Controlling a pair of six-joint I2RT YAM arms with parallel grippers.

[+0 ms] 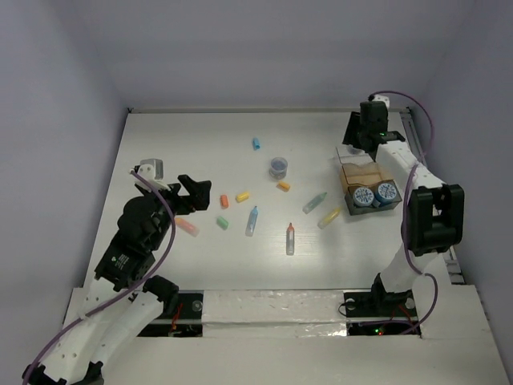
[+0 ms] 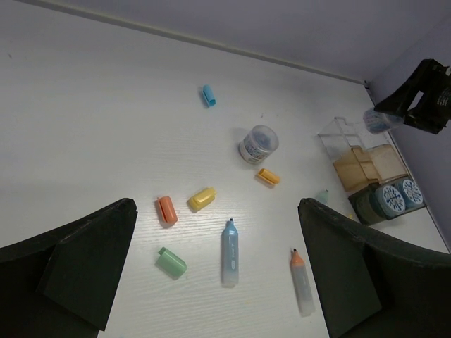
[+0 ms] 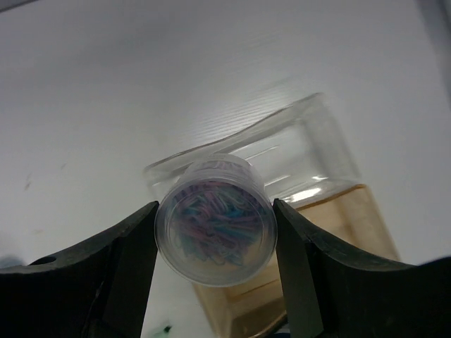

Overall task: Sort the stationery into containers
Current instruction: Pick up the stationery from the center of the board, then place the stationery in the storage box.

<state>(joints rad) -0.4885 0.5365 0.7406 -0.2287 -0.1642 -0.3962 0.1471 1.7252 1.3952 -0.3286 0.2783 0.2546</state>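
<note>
My right gripper (image 1: 362,136) is shut on a clear round tub of coloured clips (image 3: 215,220), held just above the clear compartment (image 3: 310,144) at the far end of the containers (image 1: 365,178). Two round tubs with blue-and-white lids fill the near compartment. My left gripper (image 1: 196,195) is open and empty above the table's left; its wrist view shows a light blue pen (image 2: 230,252), an orange-red pen (image 2: 302,282), green (image 2: 171,262), orange (image 2: 167,210) and yellow (image 2: 201,198) caps between its fingers (image 2: 91,260).
A second clip tub (image 1: 279,167) stands mid-table. A blue cap (image 1: 256,144), an orange cap (image 1: 283,186), a pink piece (image 1: 187,227), a grey-green pen (image 1: 314,202) and a yellow pen (image 1: 329,217) lie scattered. Walls close the back and sides.
</note>
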